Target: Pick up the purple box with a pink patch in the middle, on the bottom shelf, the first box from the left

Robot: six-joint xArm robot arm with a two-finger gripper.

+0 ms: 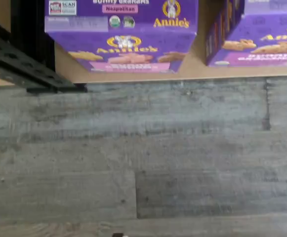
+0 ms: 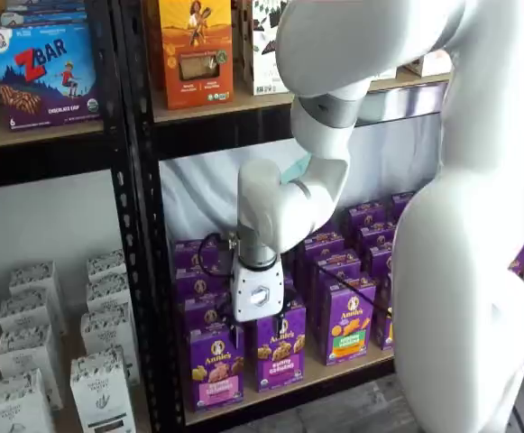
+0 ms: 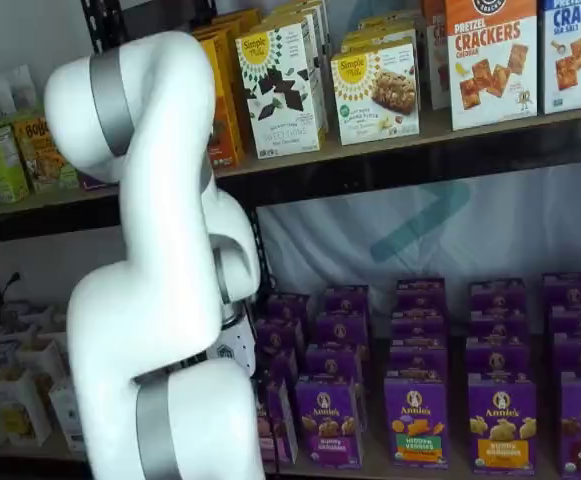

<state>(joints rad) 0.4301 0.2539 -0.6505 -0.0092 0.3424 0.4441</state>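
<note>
In the wrist view you see the purple box [image 1: 121,37] with its pink panel standing at the front edge of the bottom shelf [image 1: 133,76], grey floor [image 1: 143,158] below. In a shelf view that box [image 2: 213,363] stands leftmost on the shelf, the gripper [image 2: 257,293] just above it; you cannot tell its fingers' state.

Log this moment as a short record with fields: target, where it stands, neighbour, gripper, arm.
target: purple box with a pink panel, upright
where: front row of the bottom shelf, beside the black upright post
neighbour: purple box with a magenta-pink band next to it, a gap between them in the wrist view
gripper: white body above the front boxes; fingers not visible, state cannot be told
arm: white arm hides part of the shelf
</note>
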